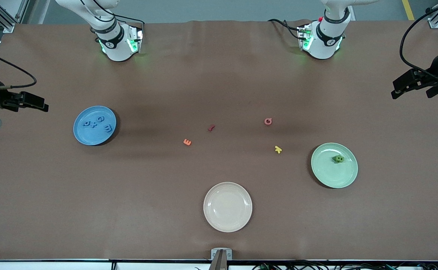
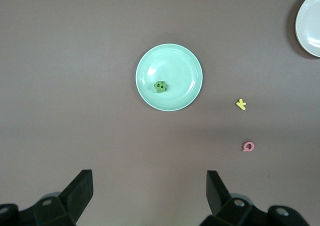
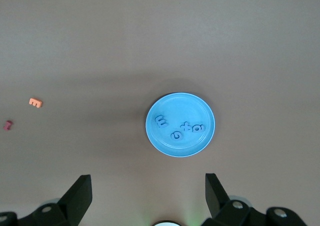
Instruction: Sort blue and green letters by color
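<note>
Several blue letters (image 1: 100, 123) (image 3: 176, 134) lie on a blue plate (image 1: 87, 137) (image 3: 180, 103) toward the right arm's end of the table. Green letters (image 1: 338, 159) (image 2: 160, 87) sit in a tight clump on a pale green plate (image 1: 331, 176) (image 2: 175, 61) toward the left arm's end. My left gripper (image 1: 395, 90) (image 2: 150, 178) hangs high over the table's edge at its own end, open and holding nothing. My right gripper (image 1: 44, 107) (image 3: 148, 182) hangs the same way over the table's other end, open with nothing between its fingers.
A white plate (image 1: 228, 207) (image 2: 312, 21) stands near the front camera. Loose on the table's middle lie an orange letter (image 1: 187, 142) (image 3: 35, 103), a dark red letter (image 1: 211, 128) (image 3: 8, 125), a pink letter (image 1: 268, 121) (image 2: 248, 146) and a yellow letter (image 1: 277, 149) (image 2: 241, 104).
</note>
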### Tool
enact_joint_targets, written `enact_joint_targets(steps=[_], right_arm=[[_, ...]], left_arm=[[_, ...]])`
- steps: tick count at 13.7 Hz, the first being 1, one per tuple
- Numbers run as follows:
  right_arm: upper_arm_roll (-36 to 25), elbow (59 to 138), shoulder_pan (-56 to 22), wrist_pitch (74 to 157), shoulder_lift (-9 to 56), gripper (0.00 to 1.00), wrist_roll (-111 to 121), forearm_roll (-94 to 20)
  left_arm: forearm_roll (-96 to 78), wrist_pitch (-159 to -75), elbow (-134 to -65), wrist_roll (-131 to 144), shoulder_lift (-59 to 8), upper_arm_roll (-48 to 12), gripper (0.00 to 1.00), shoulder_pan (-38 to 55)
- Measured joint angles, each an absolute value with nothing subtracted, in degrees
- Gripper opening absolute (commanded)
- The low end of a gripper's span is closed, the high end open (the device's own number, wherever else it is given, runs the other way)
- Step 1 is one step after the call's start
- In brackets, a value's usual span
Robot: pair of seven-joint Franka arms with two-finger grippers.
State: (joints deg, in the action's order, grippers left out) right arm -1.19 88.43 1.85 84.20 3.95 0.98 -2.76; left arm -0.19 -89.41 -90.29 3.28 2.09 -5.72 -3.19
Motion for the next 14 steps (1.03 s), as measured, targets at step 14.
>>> enact_joint_targets(steps=[14], right_arm=[[-1.0, 94.1, 1.1, 85.5, -3.2, 1.00, 1.0, -2.8]], left_arm=[[0.0, -88.0, -89.9, 1.6, 2.1, -9.4, 1.00, -2.4]])
